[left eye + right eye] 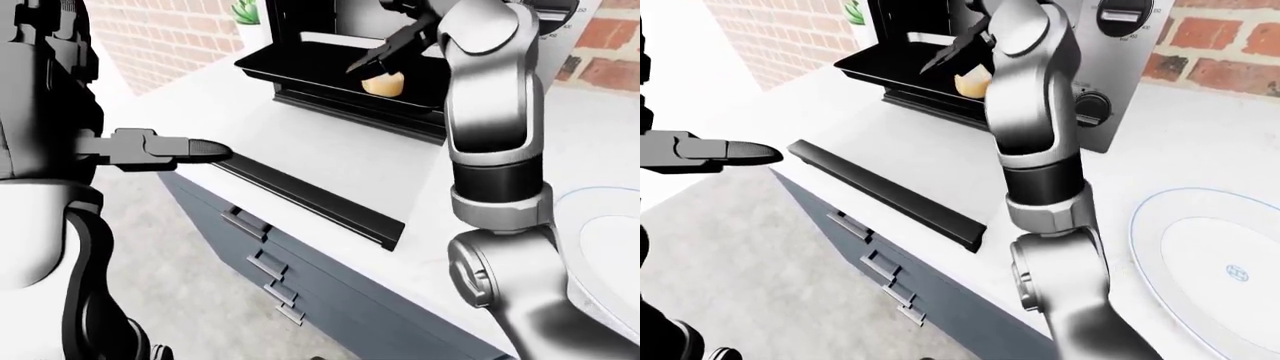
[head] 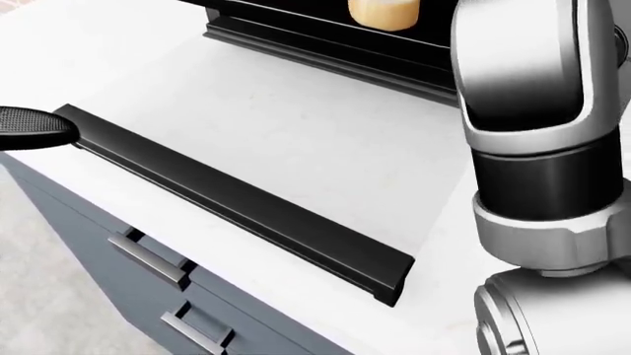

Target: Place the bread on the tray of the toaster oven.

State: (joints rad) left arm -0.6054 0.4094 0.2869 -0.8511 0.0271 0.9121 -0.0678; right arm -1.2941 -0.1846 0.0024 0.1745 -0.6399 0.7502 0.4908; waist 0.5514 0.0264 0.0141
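Bread [image 1: 384,83] resting on toaster-oven tray [image 1: 290,66], right hand [image 1: 392,46] just above it, dark fingers spread apart, not gripping. Lift straight up and clear the oven mouth without nudging the bread. Left hand [image 1: 165,149] idle beside the tabletop [image 1: 330,161] edge; grip state impossible to tell.

The bread [image 1: 384,84] sits on the tray [image 1: 300,67] of the oven [image 1: 1110,67]. A plate [image 1: 1210,270] lies on the worktop [image 1: 330,150], right of the oven.
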